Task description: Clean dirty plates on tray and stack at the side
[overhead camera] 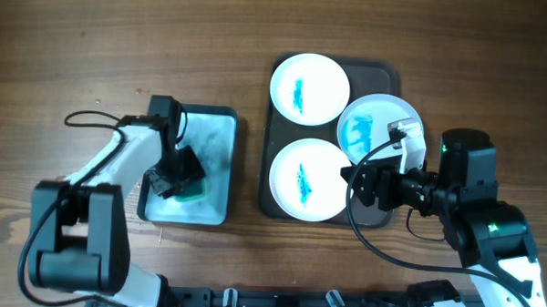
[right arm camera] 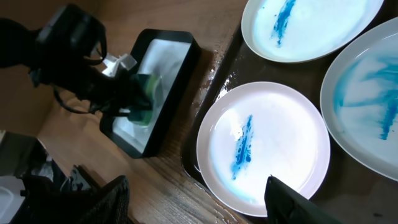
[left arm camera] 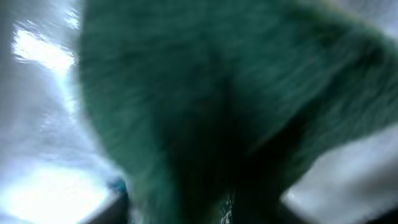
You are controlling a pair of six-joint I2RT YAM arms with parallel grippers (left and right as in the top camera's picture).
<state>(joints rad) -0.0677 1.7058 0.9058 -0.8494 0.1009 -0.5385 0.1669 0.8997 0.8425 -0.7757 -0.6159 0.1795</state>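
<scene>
Left hand (overhead camera: 179, 173): closed on the green sponge (left arm camera: 205, 106), low inside the shallow black-rimmed basin (overhead camera: 218, 133) on the wooden desk (overhead camera: 76, 55).
Right hand (right arm camera: 198, 186): fingers spread wide, holding nothing, hovering over the edge of the front plate (overhead camera: 307, 177).
Dark rectangular tray (overhead camera: 266, 162): right of the basin, carrying three round white plates streaked with blue: the front plate, the rear plate (overhead camera: 310, 86) and the right plate (overhead camera: 379, 128).
</scene>
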